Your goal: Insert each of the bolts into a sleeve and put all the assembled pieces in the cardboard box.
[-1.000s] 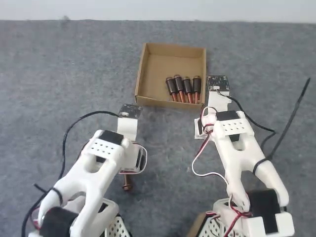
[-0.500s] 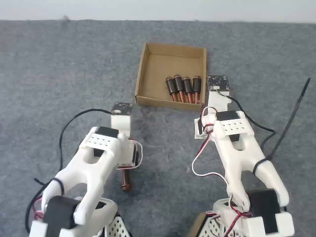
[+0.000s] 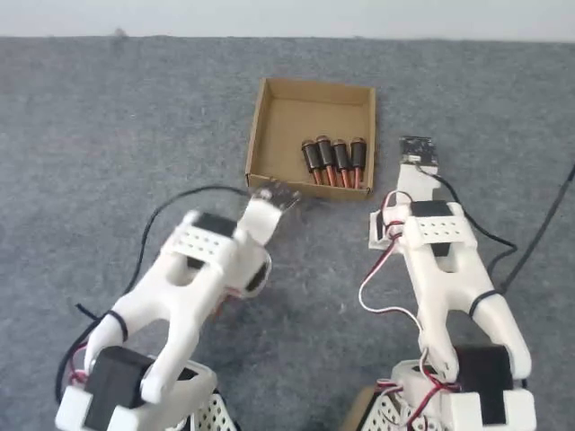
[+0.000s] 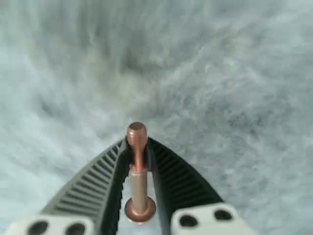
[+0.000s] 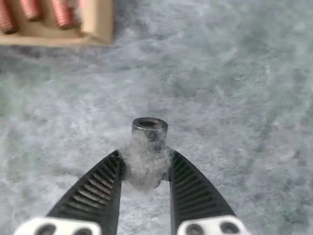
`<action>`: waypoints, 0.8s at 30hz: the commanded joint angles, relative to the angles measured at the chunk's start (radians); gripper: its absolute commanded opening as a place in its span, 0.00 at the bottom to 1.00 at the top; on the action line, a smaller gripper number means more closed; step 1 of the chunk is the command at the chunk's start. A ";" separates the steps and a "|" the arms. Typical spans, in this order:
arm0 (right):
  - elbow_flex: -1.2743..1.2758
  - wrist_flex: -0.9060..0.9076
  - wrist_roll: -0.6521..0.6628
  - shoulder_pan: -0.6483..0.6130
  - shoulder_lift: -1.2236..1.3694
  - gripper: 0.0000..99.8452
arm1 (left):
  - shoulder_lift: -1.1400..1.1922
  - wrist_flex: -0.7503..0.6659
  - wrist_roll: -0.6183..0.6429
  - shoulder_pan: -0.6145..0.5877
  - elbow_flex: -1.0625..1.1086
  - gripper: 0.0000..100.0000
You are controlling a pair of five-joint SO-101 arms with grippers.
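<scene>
In the left wrist view my left gripper point(image 4: 137, 145) is shut on a copper bolt point(image 4: 138, 169), held lengthwise between the jaws, threaded tip outward, over grey carpet. My right gripper point(image 5: 145, 159) is shut on a dark sleeve point(image 5: 148, 131) whose open bore faces outward, just above the carpet near a corner of the cardboard box point(image 5: 100, 27). From above, the box point(image 3: 260, 135) sits at the table's far middle. Several assembled pieces point(image 3: 334, 160) lie side by side in it. The left arm point(image 3: 208, 258) angles toward the box's near edge. The right arm point(image 3: 437, 235) stands to the box's right.
Grey carpet point(image 3: 108, 135) covers the whole table, with open room left and right of the box. Cables point(image 3: 530, 242) trail beside the right arm, and a black cable point(image 3: 162, 224) loops by the left arm.
The left arm has lifted the bolt off the carpet and swung right and forward toward the box. The right arm has shifted slightly to the right with the sleeve.
</scene>
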 commanded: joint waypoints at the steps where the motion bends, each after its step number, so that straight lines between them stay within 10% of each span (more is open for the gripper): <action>1: -0.014 -0.007 0.015 0.050 -0.005 0.01 | 0.005 0.069 -0.192 -0.003 -0.179 0.01; 9: 0.002 -0.008 0.015 0.073 -0.005 0.01 | 0.008 0.064 -0.399 0.178 -0.223 0.03; 15: 0.002 -0.012 0.015 0.073 -0.005 0.01 | 0.000 -0.051 -0.226 0.212 -0.130 0.23; 24: 0.002 -0.013 0.017 0.067 -0.005 0.01 | -0.011 -0.089 -0.044 0.199 -0.090 0.15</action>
